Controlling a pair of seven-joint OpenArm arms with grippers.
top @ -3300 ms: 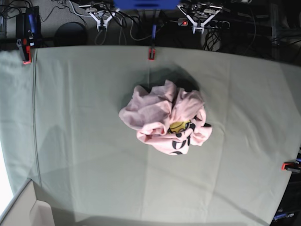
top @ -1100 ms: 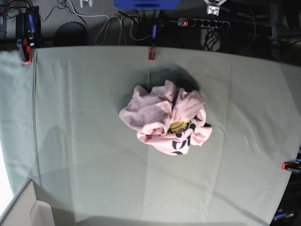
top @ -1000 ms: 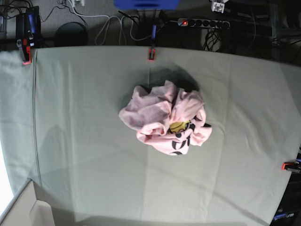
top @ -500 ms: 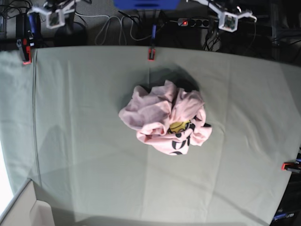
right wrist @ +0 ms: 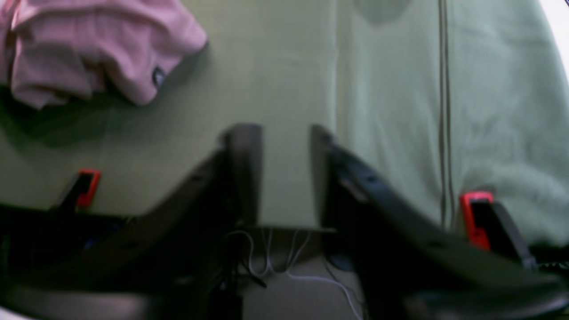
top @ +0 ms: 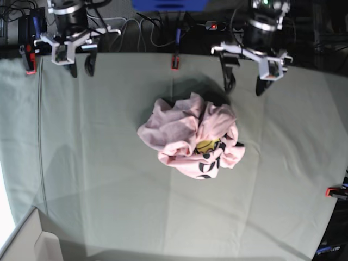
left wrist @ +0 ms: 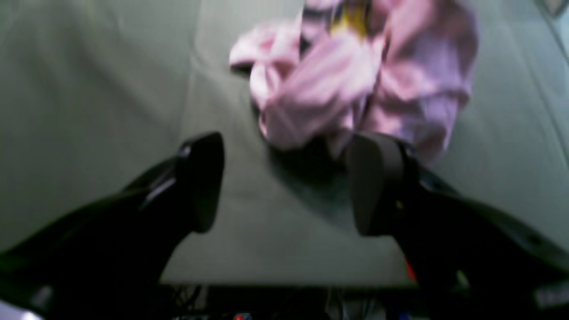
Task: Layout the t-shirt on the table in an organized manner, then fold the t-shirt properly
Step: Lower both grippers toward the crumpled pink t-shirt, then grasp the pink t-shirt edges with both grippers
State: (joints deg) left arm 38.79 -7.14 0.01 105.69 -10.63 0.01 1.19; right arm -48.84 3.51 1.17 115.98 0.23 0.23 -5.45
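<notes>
From my station I see the t-shirt (top: 191, 137) lying in a crumpled pink heap near the middle of the table (top: 109, 179), black lettering and a bit of yellow showing on its near side. My left gripper (top: 243, 84) hangs over the far edge of the table, just beyond the heap; its jaws stand wide apart with nothing between them, and its wrist view shows the shirt (left wrist: 355, 80) just ahead of the fingertips (left wrist: 202, 178). My right gripper (top: 80, 66) sits at the far corner, well apart from the shirt, jaws parted by a narrower gap and empty, a red clamp (right wrist: 474, 218) beside it on the table edge.
</notes>
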